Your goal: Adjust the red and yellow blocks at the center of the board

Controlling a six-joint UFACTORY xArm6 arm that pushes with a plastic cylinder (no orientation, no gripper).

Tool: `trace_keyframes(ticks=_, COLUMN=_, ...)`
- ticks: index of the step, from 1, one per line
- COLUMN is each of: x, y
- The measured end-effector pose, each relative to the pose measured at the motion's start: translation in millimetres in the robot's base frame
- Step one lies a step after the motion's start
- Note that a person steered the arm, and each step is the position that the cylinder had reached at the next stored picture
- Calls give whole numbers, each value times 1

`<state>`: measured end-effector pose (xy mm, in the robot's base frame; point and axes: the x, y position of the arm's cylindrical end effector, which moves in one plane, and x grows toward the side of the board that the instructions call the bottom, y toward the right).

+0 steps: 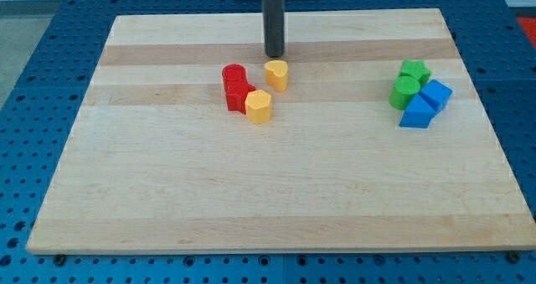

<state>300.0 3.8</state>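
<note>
I have no jaws at all, so there is nothing for me to open, close or grip with; I only have a dark rod, and my tip point(275, 56) is the bottom end of it, which pushes things along the wooden board point(251, 200). I pick the yellow heart block point(277, 74) as my landmark. My tip stands just above the yellow heart block, toward the view's top, so near that I cannot tell if it touches. The other yellow block point(259, 105) lies below the heart and a little to the view's left, close but with a small gap between them. The red cylinder block point(234, 74) sits to the view's left of the heart, near it but apart. A second red block point(238, 97) sits below the cylinder and touches it, and it also touches the lower yellow block. So I think the four blocks are already close together near the middle of the board, and most of the job looks done. What seems left is small: the heart stands a bit apart from the other three, and a little push toward the view's bottom could tuck it in. Far off to the view's right of the heart, two green blocks point(409, 81) and two blue blocks point(425, 104) sit in their own bunch, and I leave them alone.
</note>
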Motion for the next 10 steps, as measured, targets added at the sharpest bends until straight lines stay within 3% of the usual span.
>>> trace_keyframes(ticks=3, x=54, y=-32)
trace_keyframes(ticks=4, x=54, y=-31)
trace_keyframes(ticks=5, x=34, y=-1)
trace_keyframes(ticks=6, x=42, y=30)
trace_keyframes(ticks=7, x=71, y=26)
trace_keyframes(ticks=9, x=73, y=-16)
trace_keyframes(ticks=10, x=74, y=-8)
